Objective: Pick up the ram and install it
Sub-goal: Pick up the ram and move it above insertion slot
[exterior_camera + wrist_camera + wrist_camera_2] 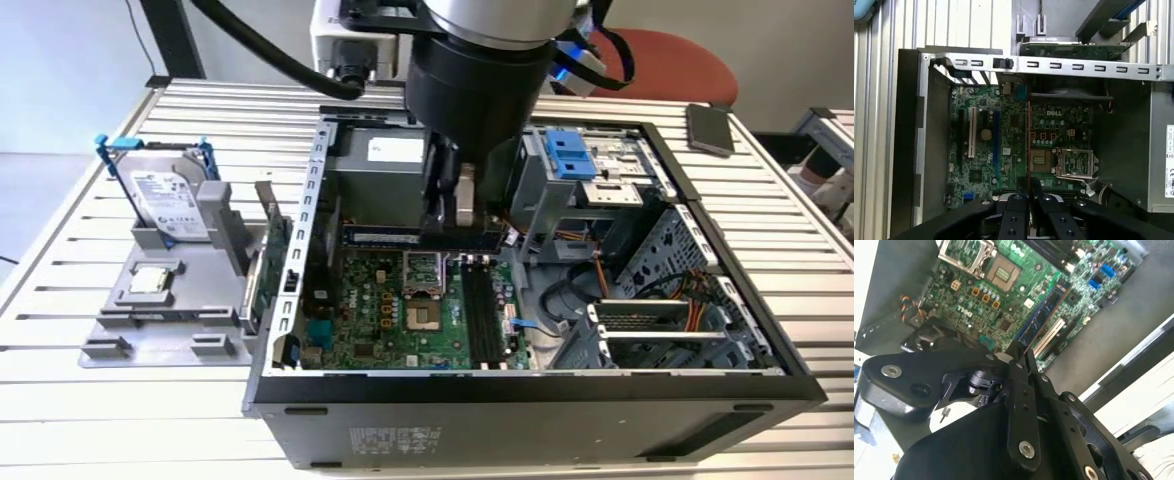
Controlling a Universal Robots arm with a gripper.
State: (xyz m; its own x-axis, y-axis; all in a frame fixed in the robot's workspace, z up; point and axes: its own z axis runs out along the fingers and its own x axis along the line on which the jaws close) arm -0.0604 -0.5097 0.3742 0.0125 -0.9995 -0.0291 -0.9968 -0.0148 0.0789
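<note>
End effector [451, 230] closed, one ram [380, 237] held

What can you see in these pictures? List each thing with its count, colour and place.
table: one, white, slatted, under everything
case: one, black, open, on the table
motherboard: one, green, inside the case
ram: one, dark green, held above the motherboard
holder: one, grey, beside the case at the exterior view's left
hard drive: one, silver with blue rails, upright on the holder
card: one, green with a metal bracket, between holder and case
phone: one, dark, on the table's far corner
chair: one, red, behind the table
arm: one, black and silver, above the case
hand: one, black, shut on the ram
</note>
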